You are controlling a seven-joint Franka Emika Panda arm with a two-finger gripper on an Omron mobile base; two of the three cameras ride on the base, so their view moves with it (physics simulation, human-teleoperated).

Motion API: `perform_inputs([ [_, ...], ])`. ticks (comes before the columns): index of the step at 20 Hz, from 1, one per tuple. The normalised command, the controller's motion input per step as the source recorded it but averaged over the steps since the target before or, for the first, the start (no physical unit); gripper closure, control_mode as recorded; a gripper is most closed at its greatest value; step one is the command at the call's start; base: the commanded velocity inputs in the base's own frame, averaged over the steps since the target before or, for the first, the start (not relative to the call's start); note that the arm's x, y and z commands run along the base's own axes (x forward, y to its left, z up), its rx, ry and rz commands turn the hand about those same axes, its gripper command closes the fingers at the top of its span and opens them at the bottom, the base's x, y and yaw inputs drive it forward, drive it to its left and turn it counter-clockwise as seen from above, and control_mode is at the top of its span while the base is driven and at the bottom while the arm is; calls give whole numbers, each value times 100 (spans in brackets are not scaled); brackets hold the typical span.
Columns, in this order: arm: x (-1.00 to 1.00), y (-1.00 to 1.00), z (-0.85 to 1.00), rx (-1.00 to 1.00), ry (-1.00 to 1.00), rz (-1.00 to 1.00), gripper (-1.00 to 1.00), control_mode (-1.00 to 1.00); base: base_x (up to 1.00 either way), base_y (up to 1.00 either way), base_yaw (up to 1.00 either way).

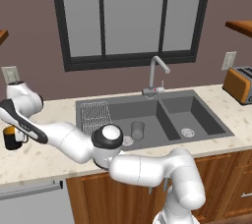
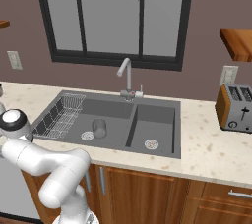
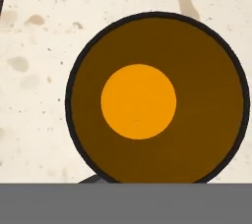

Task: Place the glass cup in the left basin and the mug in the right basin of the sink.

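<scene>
Black mug (image 1: 11, 138) with orange inside stands upright on the speckled beige counter (image 1: 44, 156), well to the left of the sink (image 1: 152, 115). The gripper (image 1: 17, 134) is down at the mug's rim on its right side; the jaws are closed nearly together, and they appear to pinch the mug wall, though the fingertips themselves are hidden. In the hand view the mug's open mouth (image 3: 157, 98) is seen straight from above, orange floor at centre, counter around it.

Glass cup (image 1: 137, 130) stands upright in the left basin (image 1: 118, 120), just beside the round drain (image 2: 87, 135), right of the wire rack (image 1: 95, 116). Right basin (image 1: 189, 117) holds only its drain.

Faucet (image 1: 156, 75) behind the divider. Toaster (image 2: 235, 107) on the counter at far right. No legible writing or labels anywhere.
</scene>
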Motion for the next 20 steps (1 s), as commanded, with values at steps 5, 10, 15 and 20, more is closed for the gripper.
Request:
perform_inputs([
  [5, -6, -15, 27, -10, 5, -1, 100, -100, 0, 0, 0],
  [10, -13, -28, 22, -2, 8, -1, 100, -100, 0, 0, 0],
  [15, -21, -32, 18, 0, 3, 0, 100, -100, 0, 0, 0],
  [20, -23, -35, 12, 0, 0, -1, 100, -100, 0, 0, 0],
])
